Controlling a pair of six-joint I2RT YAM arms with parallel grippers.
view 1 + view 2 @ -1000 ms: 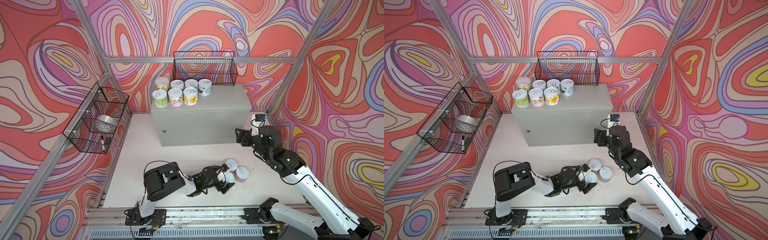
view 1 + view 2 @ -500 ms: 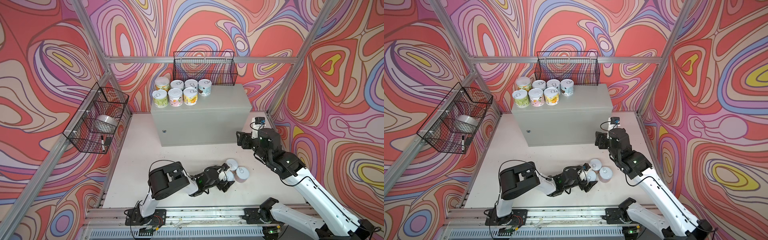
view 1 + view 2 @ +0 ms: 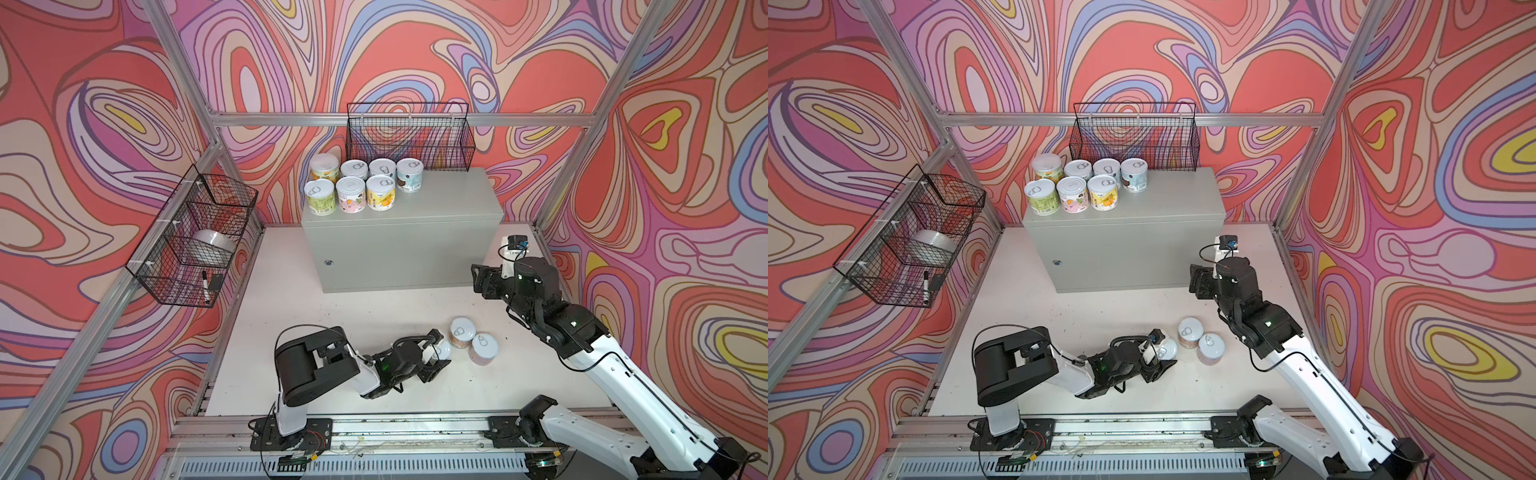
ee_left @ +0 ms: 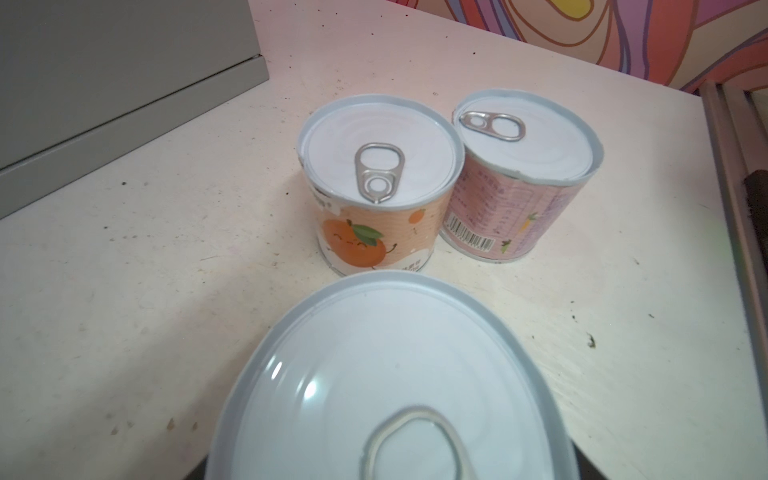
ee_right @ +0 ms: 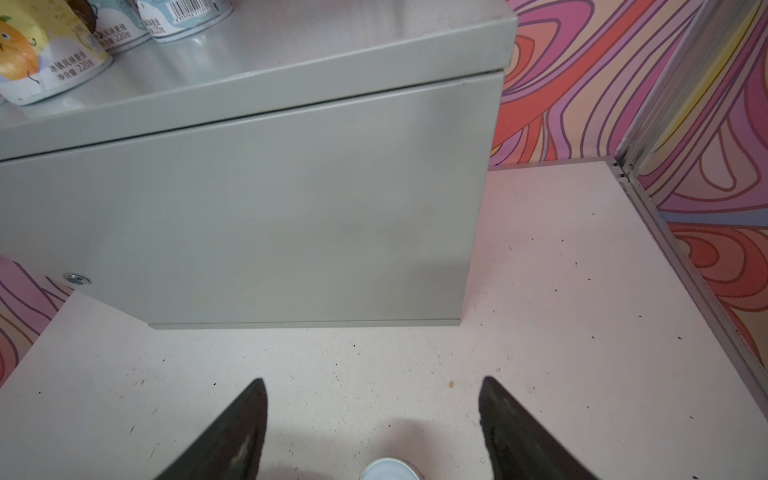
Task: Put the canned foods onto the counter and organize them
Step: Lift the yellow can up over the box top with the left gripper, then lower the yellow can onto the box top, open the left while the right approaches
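Several canned foods (image 3: 359, 187) (image 3: 1084, 185) stand in two rows on the left part of the grey counter (image 3: 449, 199) (image 3: 1177, 199) (image 5: 291, 208). On the white floor in front, an orange-label can (image 3: 462, 331) (image 4: 380, 183) and a pink-label can (image 3: 483, 348) (image 4: 519, 166) stand upright, touching. Just left of them my left gripper (image 3: 438, 355) (image 3: 1163, 353) is shut on a third can (image 3: 442, 350) (image 4: 390, 382), whose silver lid fills the near part of the left wrist view. My right gripper (image 3: 482, 282) (image 5: 372, 384) hangs open and empty by the counter's right front corner.
A black wire basket (image 3: 409, 137) hangs on the back wall above the counter. Another wire basket (image 3: 191, 241) on the left wall holds a white roll and a marker. An aluminium rail (image 3: 374, 424) runs along the front edge.
My left gripper has closed on the can by the two standing cans. My right gripper has drifted slightly toward the front, still open.
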